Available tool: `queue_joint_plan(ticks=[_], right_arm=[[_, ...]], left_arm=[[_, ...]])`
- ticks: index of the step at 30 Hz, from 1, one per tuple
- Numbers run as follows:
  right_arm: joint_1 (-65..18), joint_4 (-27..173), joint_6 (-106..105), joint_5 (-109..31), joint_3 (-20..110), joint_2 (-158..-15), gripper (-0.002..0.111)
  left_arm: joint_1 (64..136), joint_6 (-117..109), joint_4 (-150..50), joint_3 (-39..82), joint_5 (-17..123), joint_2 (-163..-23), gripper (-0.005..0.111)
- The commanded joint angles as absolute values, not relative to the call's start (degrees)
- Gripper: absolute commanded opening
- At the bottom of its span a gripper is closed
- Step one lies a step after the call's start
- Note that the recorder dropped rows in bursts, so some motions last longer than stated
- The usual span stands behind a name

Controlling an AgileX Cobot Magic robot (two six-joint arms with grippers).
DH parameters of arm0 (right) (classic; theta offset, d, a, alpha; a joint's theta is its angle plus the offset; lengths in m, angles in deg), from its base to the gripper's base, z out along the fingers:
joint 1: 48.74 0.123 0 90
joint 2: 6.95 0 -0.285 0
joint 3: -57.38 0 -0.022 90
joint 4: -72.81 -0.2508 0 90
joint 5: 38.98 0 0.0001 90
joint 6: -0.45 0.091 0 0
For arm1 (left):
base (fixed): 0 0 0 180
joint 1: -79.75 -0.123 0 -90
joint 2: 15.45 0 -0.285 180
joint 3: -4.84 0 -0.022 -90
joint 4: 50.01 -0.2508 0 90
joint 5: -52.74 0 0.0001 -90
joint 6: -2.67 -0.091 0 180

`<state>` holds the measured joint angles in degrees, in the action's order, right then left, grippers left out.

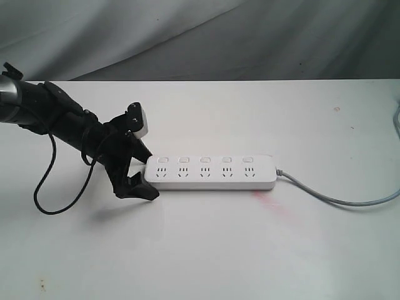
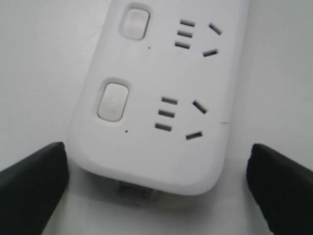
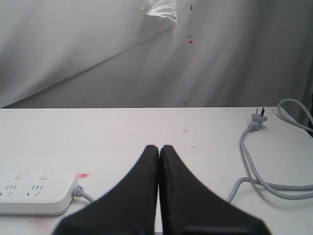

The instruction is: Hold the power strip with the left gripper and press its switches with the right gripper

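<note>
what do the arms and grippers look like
The left arm is black with a silver-grey section further up, and a thin black cable hangs off it in a loop. A small white block sits by the left gripper, whose fingers are black wedges. The right gripper has smooth black fingers tapering to narrow tips; its arm is out of view.

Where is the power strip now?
In the exterior view the power strip lies centrally on the table, its left end inside the open left gripper, cord trailing right.
</note>
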<state>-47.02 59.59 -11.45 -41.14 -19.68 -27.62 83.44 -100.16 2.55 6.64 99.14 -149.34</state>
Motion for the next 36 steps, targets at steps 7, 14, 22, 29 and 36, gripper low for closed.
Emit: queue_joint_plan(ticks=[7,14,22,29,36], right_arm=[[-47.5,59.6,-11.5,-41.3,-19.8,-27.8,0.000],[-47.5,59.6,-11.5,-41.3,-19.8,-27.8,0.000],[-47.5,59.6,-11.5,-41.3,-19.8,-27.8,0.000],[-47.5,59.6,-11.5,-41.3,-19.8,-27.8,0.000],[-47.5,59.6,-11.5,-41.3,-19.8,-27.8,0.000]], left_arm=[[83.7,-95.2,3.0,6.8,104.3,-143.6,0.105],[83.7,-73.2,-6.6,6.8,109.1,-125.1,0.105],[83.7,-57.3,-16.1,6.8,117.9,-112.8,0.105],[83.7,-60.4,-8.7,6.8,121.8,-112.6,0.092],[83.7,-60.7,-7.8,6.8,122.4,-112.6,0.001]])
